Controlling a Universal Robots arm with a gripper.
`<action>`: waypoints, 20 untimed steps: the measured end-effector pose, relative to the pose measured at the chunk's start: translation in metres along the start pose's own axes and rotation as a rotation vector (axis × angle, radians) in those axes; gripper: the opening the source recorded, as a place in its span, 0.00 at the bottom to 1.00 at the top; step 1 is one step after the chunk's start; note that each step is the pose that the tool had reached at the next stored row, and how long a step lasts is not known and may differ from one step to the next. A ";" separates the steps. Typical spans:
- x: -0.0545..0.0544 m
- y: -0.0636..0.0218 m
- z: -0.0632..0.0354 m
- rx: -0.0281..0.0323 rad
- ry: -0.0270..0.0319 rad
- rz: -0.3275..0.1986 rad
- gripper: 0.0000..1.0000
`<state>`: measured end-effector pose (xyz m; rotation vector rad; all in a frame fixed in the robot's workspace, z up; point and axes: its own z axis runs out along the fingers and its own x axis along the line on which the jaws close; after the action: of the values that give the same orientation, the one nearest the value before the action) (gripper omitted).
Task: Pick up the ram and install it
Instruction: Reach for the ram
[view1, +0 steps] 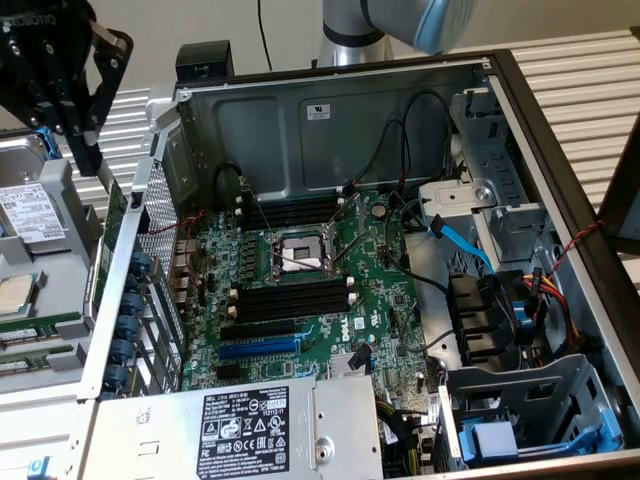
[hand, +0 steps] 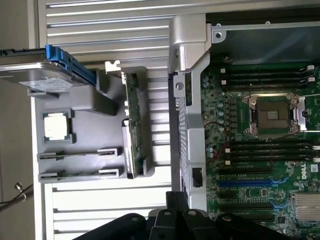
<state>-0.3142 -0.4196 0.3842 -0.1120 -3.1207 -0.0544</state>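
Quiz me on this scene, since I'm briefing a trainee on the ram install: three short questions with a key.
1. Fill in: the gripper is ____ (open or shut).
2. True or false: a ram stick sits in the grey tray, outside the computer case.
3. The CPU lies: A on the tray near the hard drive; B inside the case; C in the gripper.
Key: 1 shut; 2 true; 3 A.

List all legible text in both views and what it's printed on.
"DELL": on the motherboard, turned sideways.
"ROBOTIQ": on the body of the gripper, upside down and partly cut off.
Power supply label: print and symbols too small to read.
White sticker on the case's back wall: too small to read.
Hard drive label: too blurred to read.
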 end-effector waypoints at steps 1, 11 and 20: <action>0.005 -0.0004 0.0009 0.0010 0.0000 0.000 0.11; 0.050 -0.0042 0.0130 0.0092 -0.0002 0.000 0.11; 0.078 -0.0041 0.0153 0.0168 0.0070 -0.008 0.11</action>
<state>-0.3923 -0.4176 0.3703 -0.0982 -3.1141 -0.0286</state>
